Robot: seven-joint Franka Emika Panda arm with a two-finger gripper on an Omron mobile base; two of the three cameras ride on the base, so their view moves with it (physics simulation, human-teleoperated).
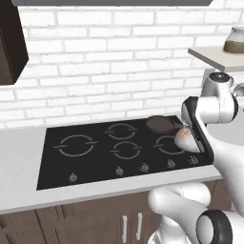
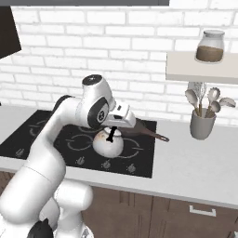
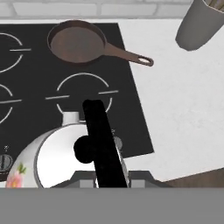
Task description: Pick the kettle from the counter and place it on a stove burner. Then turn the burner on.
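The counter (image 2: 195, 167) is seen as a light grey worktop running below a white brick wall (image 1: 105, 62), with dark brown cabinet fronts beneath it. A black glass cooktop (image 1: 52, 164) is set into the counter, marked with several grey rings, and a row of small knobs (image 1: 119, 170) is located along its front edge. The largest ring, the stove burner (image 1: 75, 145), is positioned at the left of the cooktop in the left base view. A shelf (image 2: 200, 69) carrying a glass jar (image 2: 210, 46) is mounted on the wall at the right, and a grey utensil holder (image 2: 202, 124) is placed on the counter below it. A dark brown frying pan (image 3: 76, 41) is located on the rear right ring, its handle pointing toward the bare counter. The kettle (image 2: 108, 143) is held above the front right ring, well apart from the stove burner. The gripper (image 3: 101, 177) is closed on the kettle's black arched handle (image 3: 98, 140), the fingers clamped at its top.
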